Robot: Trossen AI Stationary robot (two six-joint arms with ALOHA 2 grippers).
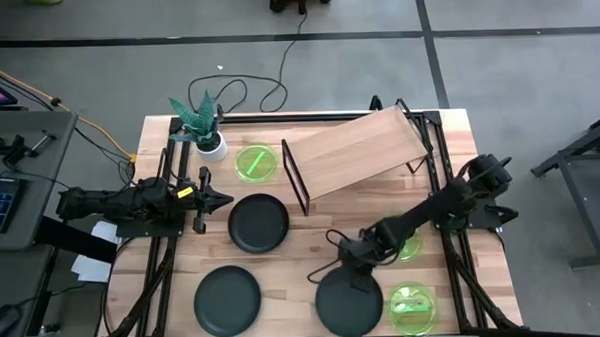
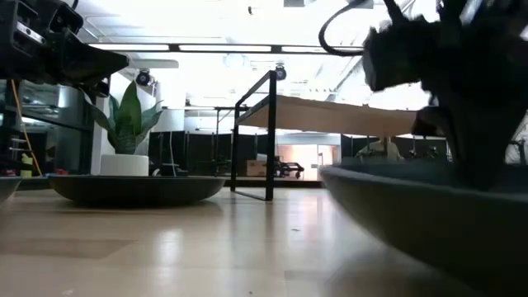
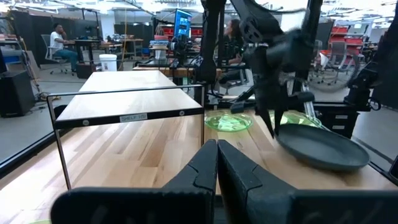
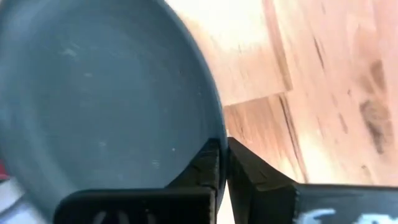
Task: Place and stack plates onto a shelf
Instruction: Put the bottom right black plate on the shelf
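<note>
Three dark grey plates lie on the table: one at the middle (image 1: 259, 222), one near left (image 1: 228, 299), and one near the front (image 1: 347, 309), on whose far rim my right gripper (image 1: 357, 272) is shut. Green plates lie by the plant (image 1: 257, 162), under my right arm (image 1: 413, 248) and at the near right (image 1: 413, 310). The shelf (image 1: 359, 151), a tilted wooden board on a black frame, stands at the far middle with nothing on it. My left gripper (image 1: 221, 199) hangs shut and level at the left, touching nothing. My right gripper pinches the dark grey plate's far rim (image 4: 219, 138), one finger over the plate's inside (image 4: 205, 167) and one outside it (image 4: 252, 171). The fingers slant steeply down from the far right. In the left wrist view the plate (image 3: 320, 146) looks tilted, its gripped edge highest.
A white pot with a green plant (image 1: 204, 127) stands at the far left, beside the green plate. Black arm frames run along the table's left and right sides. Bare wood lies between the shelf and the plates.
</note>
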